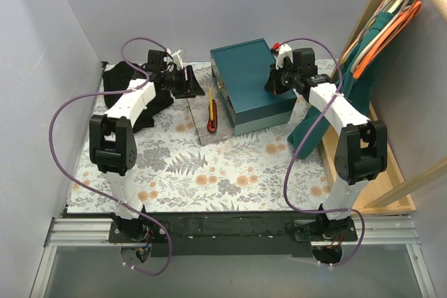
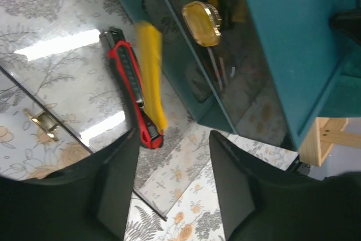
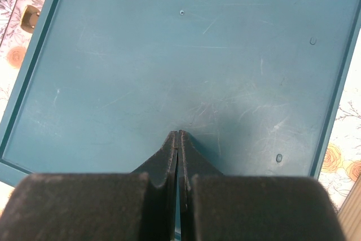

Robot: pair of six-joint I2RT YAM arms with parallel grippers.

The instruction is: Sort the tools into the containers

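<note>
A yellow utility knife (image 1: 210, 101) is falling toward a red utility knife in a clear tray (image 1: 202, 134) just left of the dark teal box (image 1: 244, 68). In the left wrist view the red knife (image 2: 132, 91) lies and the yellow knife (image 2: 151, 80) falls ahead of my left gripper (image 2: 172, 179), which is open and empty above the tray (image 2: 73, 77). Some tool shafts (image 2: 219, 69) show dimly through the box's clear side. My right gripper (image 3: 178, 135) is shut and empty, tips at the box lid (image 3: 169, 43). In the top view the left gripper (image 1: 190, 83) hovers left of the box and the right gripper (image 1: 274, 83) over its right side.
A black cloth (image 1: 122, 78) lies at the back left behind the left arm. A teal cloth (image 1: 370, 68) hangs on hangers at the right, above a wooden frame (image 1: 391, 165). A gold latch (image 2: 202, 23) sits on the box's side. The floral mat (image 1: 209, 172) covers the table.
</note>
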